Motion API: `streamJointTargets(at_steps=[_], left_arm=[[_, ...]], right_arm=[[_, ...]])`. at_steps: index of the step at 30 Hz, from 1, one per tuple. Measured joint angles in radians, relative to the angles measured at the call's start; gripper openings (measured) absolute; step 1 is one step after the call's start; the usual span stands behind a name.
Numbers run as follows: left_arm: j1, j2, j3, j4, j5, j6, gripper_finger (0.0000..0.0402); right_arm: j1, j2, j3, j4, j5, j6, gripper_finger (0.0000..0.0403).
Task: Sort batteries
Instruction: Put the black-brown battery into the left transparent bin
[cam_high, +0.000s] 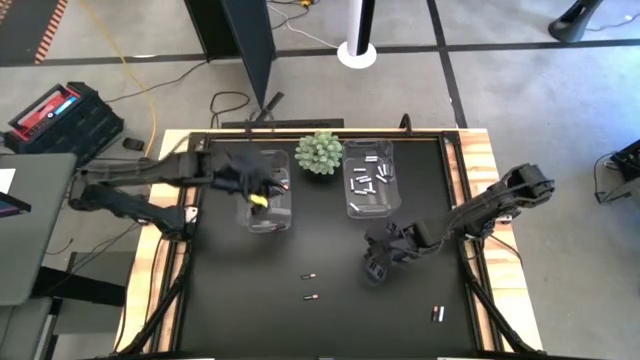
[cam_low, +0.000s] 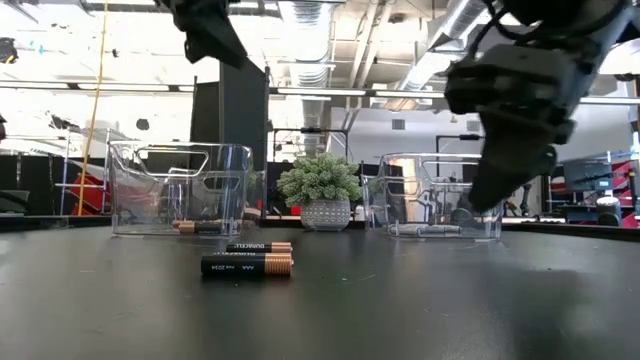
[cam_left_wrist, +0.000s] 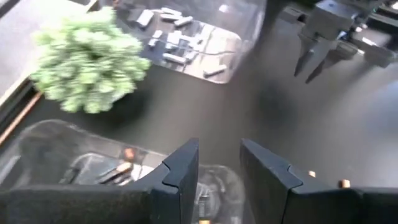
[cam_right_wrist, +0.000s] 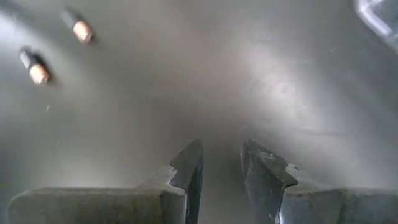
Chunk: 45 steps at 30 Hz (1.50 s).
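My left gripper (cam_left_wrist: 219, 149) hovers open above the left clear bin (cam_high: 268, 205), nothing between its fingers. Dark batteries with copper ends (cam_left_wrist: 115, 171) lie on that bin's floor. The right clear bin (cam_high: 368, 180) holds several pale silver batteries (cam_left_wrist: 174, 43). My right gripper (cam_right_wrist: 222, 149) stands open just above the black table, right of middle (cam_high: 376, 266), with nothing in it. Two dark batteries (cam_right_wrist: 81, 29) (cam_right_wrist: 34, 65) lie loose on the mat ahead of it, seen also in the high view (cam_high: 310, 275) (cam_high: 312, 296). Another pair (cam_high: 437, 313) lies near the front right.
A green spiky plant in a pot (cam_high: 320, 152) stands between the two bins at the table's far side. Wooden rails (cam_high: 488, 200) edge the table. The black mat (cam_high: 260, 290) stretches between the bins and the near edge, with the loose batteries (cam_low: 247, 265) on it.
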Motion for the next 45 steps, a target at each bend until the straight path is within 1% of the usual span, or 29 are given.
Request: streamJointTargets(at_steps=[3,8,10,15,17,19,25,28,33,40,42,45], left_arm=[[-0.128,0.04,0.0,0.019,-0.113,-0.082,0.0112],[-0.284,0.113,-0.002,0.078,-0.238,-0.209,0.0112],[-0.333,0.138,-0.002,0.114,-0.259,-0.233,0.0112],[-0.443,0.21,-0.002,0.218,-0.265,-0.251,0.0112],[-0.479,0.244,-0.002,0.262,-0.289,-0.261,0.0112],[-0.507,0.284,-0.002,0.296,-0.304,-0.303,0.0112],[-0.527,0.423,-0.002,0.342,-0.288,-0.42,0.0112],[-0.526,0.481,-0.002,0.408,-0.27,-0.433,0.0118],[-0.52,0.537,-0.002,0.552,-0.225,-0.361,0.015],[-0.493,0.539,0.005,0.653,-0.218,-0.281,0.0211],[-0.486,0.539,0.005,0.665,-0.249,-0.247,0.0222],[-0.47,0.539,0.005,0.653,-0.297,-0.164,0.0226]], right_arm=[[0.039,0.0,0.0,0.001,0.0,0.007,0.0126],[0.102,0.0,0.0,-0.004,0.0,0.026,0.0126],[0.124,0.0,0.0,-0.014,0.0,0.027,0.0126],[0.167,0.0,0.0,-0.022,0.0,0.027,0.0126],[0.179,0.0,0.0,-0.022,0.0,0.027,0.0126],[0.187,0.0,0.0,-0.022,0.0,0.027,0.0126],[0.21,0.0,0.0,-0.021,0.0,0.027,0.0126],[0.217,0.0,0.0,-0.021,0.0,0.027,0.0126],[0.228,0.0,0.0,-0.02,0.0,0.029,0.0126],[0.227,0.0,0.0,-0.018,0.0,0.037,0.0126],[0.227,0.0,0.0,-0.018,0.0,0.037,0.0126],[0.227,0.0,0.0,-0.018,0.0,0.038,0.0126]])
